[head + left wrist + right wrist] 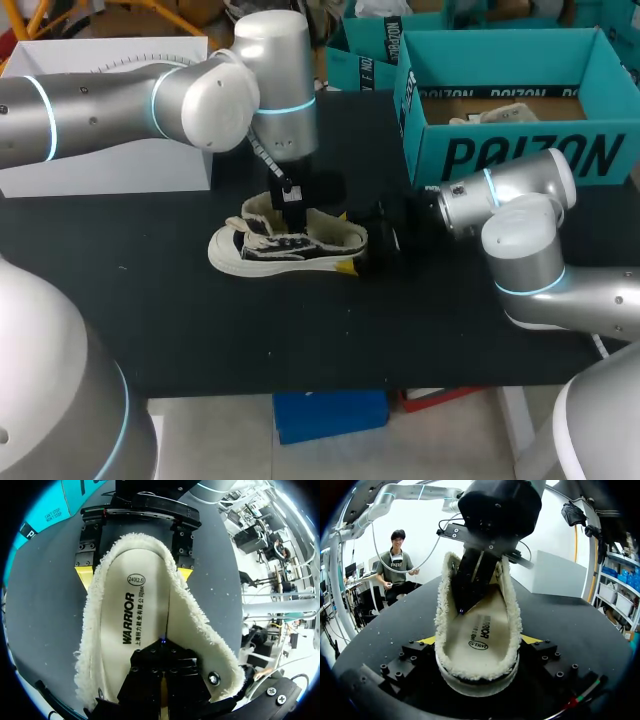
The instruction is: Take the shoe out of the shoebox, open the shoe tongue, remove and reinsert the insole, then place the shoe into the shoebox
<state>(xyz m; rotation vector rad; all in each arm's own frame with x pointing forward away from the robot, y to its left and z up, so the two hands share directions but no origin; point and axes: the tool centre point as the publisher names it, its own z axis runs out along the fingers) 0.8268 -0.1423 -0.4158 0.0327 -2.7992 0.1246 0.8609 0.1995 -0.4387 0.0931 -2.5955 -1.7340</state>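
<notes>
The shoe lies on its sole on the table, outside the shoebox. Its heel sits between the fingers of the right gripper. Both yellow tips press the heel of the sole from two sides, so this gripper holds the shoe at nearly full width.

The left gripper hangs straight over the shoe and points down into its opening. Its fingers are narrow, nearly together, and their ends touch the insole about at its middle. I cannot tell if they pinch the insole or only rest on it. The insole lies flat inside the shoe, under the left gripper and ahead of the right one.

The shoebox stands open, well apart from both grippers, behind the right arm.
</notes>
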